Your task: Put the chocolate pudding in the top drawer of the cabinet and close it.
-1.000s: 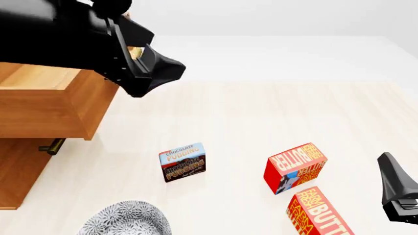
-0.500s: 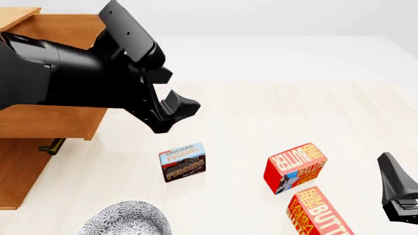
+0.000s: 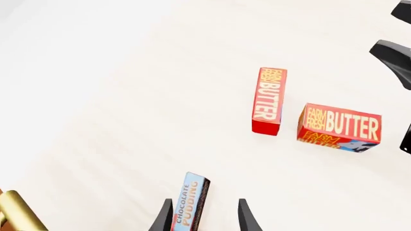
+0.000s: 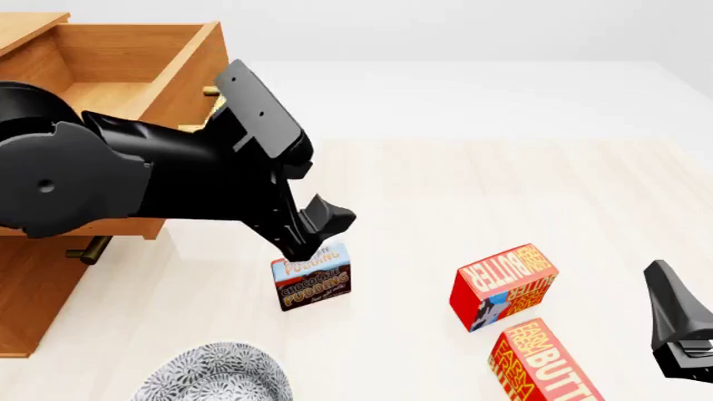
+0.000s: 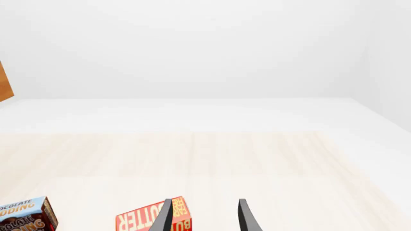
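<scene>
The chocolate pudding (image 4: 312, 282) is seen standing on the table (image 4: 468, 192), just before the pulled-out top drawer (image 4: 106, 63) of the cabinet (image 4: 33, 284). The left gripper (image 4: 317, 230) is spread apart directly over it, nothing grasped. The right gripper (image 5: 204, 216) is parted and empty.

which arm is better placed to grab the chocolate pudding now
Left. The left gripper hangs right over the chocolate pudding, open, with the box's edge between its fingers in the wrist view. The right gripper sits far off, beyond the butter boxes.
</scene>
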You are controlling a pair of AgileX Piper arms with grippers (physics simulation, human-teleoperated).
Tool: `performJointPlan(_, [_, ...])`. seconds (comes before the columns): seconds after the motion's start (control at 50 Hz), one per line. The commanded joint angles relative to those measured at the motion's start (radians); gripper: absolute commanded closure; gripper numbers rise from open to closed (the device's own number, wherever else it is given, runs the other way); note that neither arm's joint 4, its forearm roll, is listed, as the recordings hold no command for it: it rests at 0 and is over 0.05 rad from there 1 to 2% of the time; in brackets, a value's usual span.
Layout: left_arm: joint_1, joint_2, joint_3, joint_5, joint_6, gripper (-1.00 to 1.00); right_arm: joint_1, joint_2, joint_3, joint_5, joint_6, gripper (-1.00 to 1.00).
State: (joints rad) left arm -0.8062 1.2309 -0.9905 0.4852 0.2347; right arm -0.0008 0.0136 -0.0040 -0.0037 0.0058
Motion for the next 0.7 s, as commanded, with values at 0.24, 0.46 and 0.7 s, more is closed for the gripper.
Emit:
performJointPlan(0.24, [0.009, 0.035, 0.079, -0.071, -0.034, -1.00, 0.000, 0.000, 0.000, 0.000, 0.000, -1.00])
performJointPlan(0.46, [0.031, 0.038, 0.099, -0.091, -0.030, -1.00, 0.000, 0.000, 0.000, 0.000, 0.000, -1.00])
performJointPlan(0.7, [0.056, 0.045, 0.122, -0.120, -0.011, -1.00, 0.000, 0.000, 0.000, 0.000, 0.000, -1.00])
